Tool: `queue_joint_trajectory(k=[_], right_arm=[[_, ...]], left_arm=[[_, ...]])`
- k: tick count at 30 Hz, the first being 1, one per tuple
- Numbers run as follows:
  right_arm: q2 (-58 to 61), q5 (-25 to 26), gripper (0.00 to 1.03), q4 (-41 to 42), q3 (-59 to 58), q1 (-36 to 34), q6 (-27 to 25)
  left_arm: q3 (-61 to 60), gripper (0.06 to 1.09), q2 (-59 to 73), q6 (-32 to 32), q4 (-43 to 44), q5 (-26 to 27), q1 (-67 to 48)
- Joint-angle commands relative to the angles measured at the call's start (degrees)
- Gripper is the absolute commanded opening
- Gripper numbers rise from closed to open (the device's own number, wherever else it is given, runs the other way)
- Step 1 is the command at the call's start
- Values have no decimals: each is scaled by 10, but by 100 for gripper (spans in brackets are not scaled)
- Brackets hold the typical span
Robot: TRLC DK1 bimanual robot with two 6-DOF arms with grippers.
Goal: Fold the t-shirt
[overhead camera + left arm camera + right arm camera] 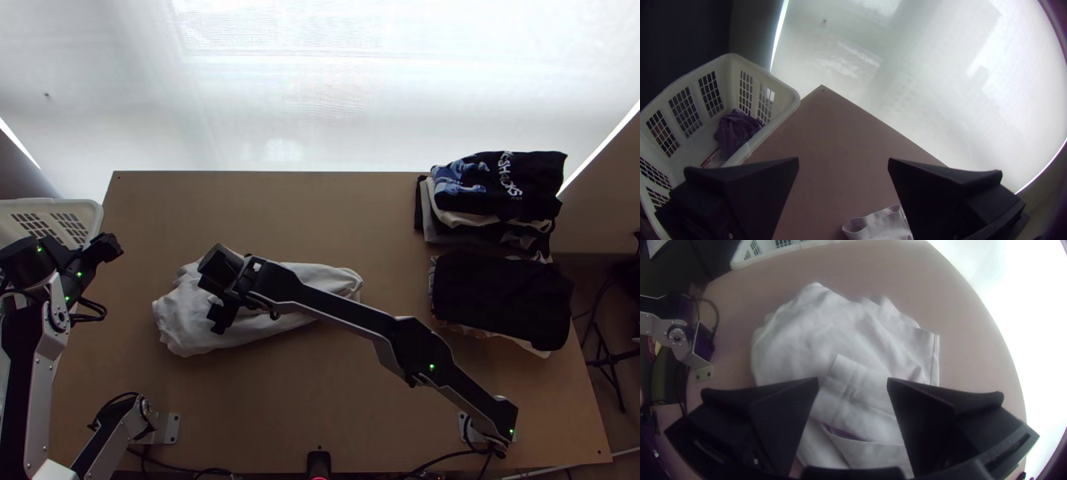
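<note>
Left gripper [112,246] and right gripper [232,300] gape wide; the basket [784,101] holds purple cloth [734,131].

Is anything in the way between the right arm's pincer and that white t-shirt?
Nothing that I can see: the right pincer hangs open over the bunched white t-shirt, and no other object lies between them.

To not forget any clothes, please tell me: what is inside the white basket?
Inside the white basket lies a bunched purple cloth, with a pale patch bearing reddish print beside it. Anything under the cloth or behind the left claw cannot be seen.
</note>
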Motion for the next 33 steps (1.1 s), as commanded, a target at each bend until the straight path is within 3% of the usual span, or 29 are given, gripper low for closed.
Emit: queue_joint_trajectory(k=[1, 17, 23, 24, 30, 33], right_arm=[[11, -1, 72, -3, 8, 0, 3], [41, -4, 71, 2, 24, 0, 6], [42, -4, 8, 4, 23, -8, 2], [39, -5, 3, 2, 23, -12, 8], [-20, -5, 3, -7, -16, -45, 71], [-60, -5, 3, -13, -25, -62, 75]], left_arm=[[-1, 103, 4, 0, 4, 1, 2], [-4, 103, 18, 0, 7, 2, 4], [-5, 103, 21, 1, 14, 2, 5], [-6, 103, 21, 2, 14, 2, 5], [-8, 103, 21, 3, 14, 3, 5], [-9, 103, 25, 3, 18, 4, 4]])
